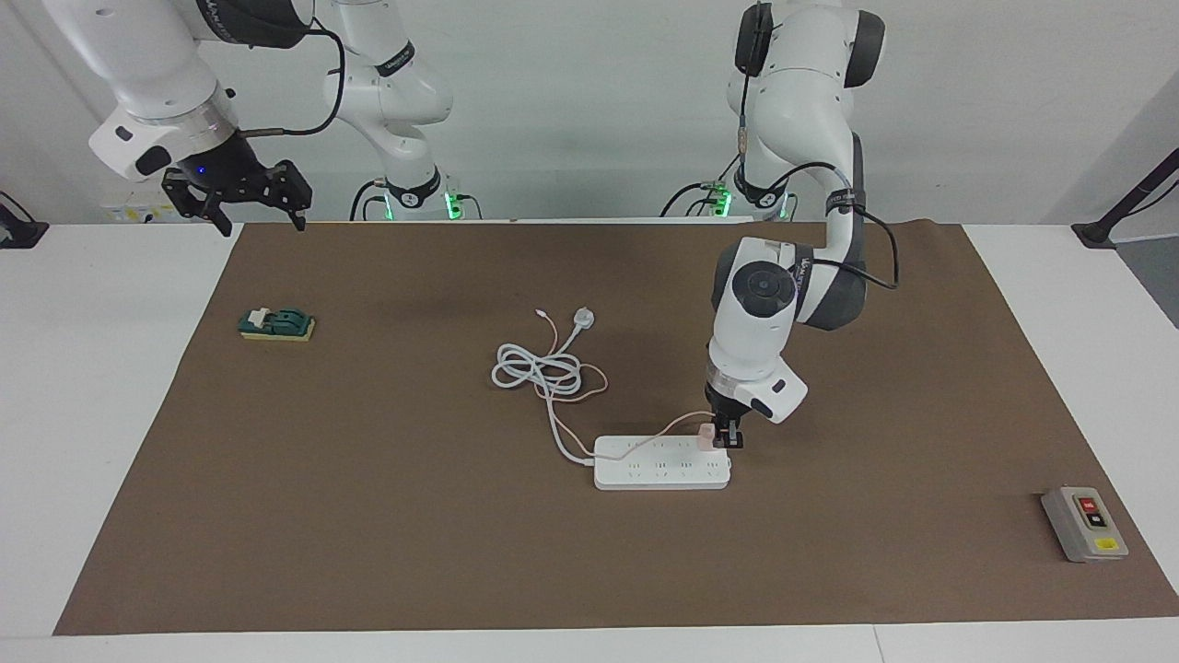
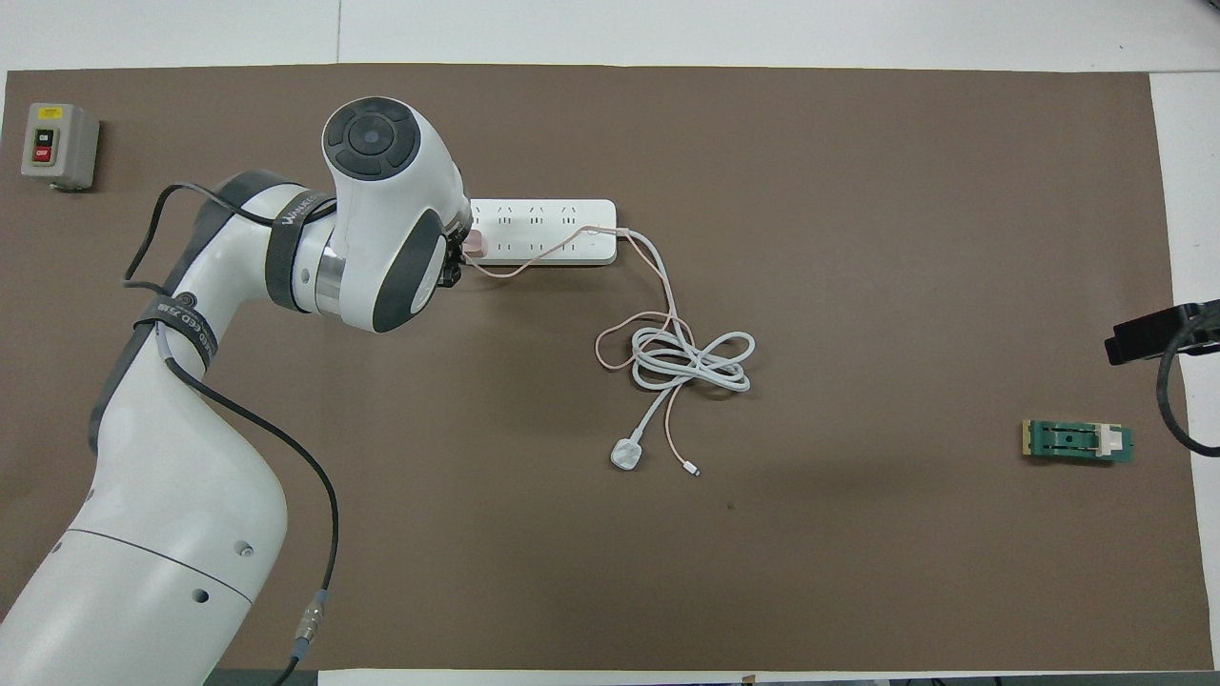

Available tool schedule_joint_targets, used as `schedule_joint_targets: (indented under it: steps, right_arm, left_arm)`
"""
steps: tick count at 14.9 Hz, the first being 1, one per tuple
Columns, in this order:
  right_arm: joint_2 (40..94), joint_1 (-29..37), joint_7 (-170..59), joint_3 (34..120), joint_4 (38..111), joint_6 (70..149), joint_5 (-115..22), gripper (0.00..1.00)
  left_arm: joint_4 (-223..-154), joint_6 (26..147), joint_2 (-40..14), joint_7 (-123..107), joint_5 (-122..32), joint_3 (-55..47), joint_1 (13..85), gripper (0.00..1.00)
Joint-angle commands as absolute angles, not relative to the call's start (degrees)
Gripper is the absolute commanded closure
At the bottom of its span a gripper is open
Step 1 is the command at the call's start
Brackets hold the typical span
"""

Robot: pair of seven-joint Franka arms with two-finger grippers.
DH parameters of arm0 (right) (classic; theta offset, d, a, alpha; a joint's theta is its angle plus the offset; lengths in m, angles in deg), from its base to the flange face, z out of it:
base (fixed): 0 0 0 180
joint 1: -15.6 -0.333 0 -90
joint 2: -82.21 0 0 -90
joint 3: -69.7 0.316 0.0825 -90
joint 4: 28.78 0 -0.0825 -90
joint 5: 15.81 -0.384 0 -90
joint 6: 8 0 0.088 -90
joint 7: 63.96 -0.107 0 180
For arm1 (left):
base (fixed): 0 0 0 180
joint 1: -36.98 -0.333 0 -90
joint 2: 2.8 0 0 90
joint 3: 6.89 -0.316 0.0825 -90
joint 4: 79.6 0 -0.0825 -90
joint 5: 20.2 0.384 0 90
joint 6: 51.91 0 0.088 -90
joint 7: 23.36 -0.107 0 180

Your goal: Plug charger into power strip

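- The charger (image 1: 706, 436) sits upright on the strip (image 1: 661, 462), at the end toward the left arm and in the row nearer the robots; judged seated in a socket, though the prongs are hidden.
- The left gripper (image 1: 729, 436) is down at the charger's side, touching or just beside it. Whether its fingers grip or have let go cannot be told.
- Judgement: the gripper stands vertical over the socket because the plug goes straight down; a release and lift appear to be what remains.
- The pink cable (image 1: 668, 425) runs from the charger over the strip to the coiled cords (image 1: 539, 371); slack, so no pull on the plug.
- The right gripper (image 1: 238, 191) waits, raised over the table edge at the right arm's end, fingers spread and empty.
- The facing view shows the gripper's height and its contact with the charger; the overhead view hides both under the left arm's wrist, showing only a pink edge.
- The overhead view shows the socket rows and the cable route plainly.
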State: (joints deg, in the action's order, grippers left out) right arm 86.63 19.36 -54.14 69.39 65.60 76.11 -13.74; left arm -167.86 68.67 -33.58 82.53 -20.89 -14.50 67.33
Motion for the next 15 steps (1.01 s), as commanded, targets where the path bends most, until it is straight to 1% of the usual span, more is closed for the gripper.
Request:
schedule_joint_targets:
  steps: [1, 5, 8, 15]
  right_arm:
    - [86.96, 19.73, -55.34, 70.05, 65.87, 76.63, -12.56, 0.00]
    - [86.96, 19.73, -55.34, 70.14, 65.79, 76.72, -12.56, 0.00]
    - [86.96, 19.73, -55.34, 70.14, 65.79, 76.72, -12.56, 0.00]
    - [86.96, 19.99, -55.17, 70.05, 65.70, 76.63, -12.56, 0.00]
  left_arm:
    - [-166.00, 64.99, -31.91, 80.70, -20.54, -14.72, 66.08, 0.02]
    - [-166.26, 61.74, -27.51, 76.67, -20.81, -14.37, 63.62, 0.00]
    - [-166.35, 58.06, -24.25, 67.11, -22.13, -14.63, 62.12, 0.00]
    - [-166.26, 50.05, -19.33, 40.92, -22.13, -14.80, 56.59, 0.00]
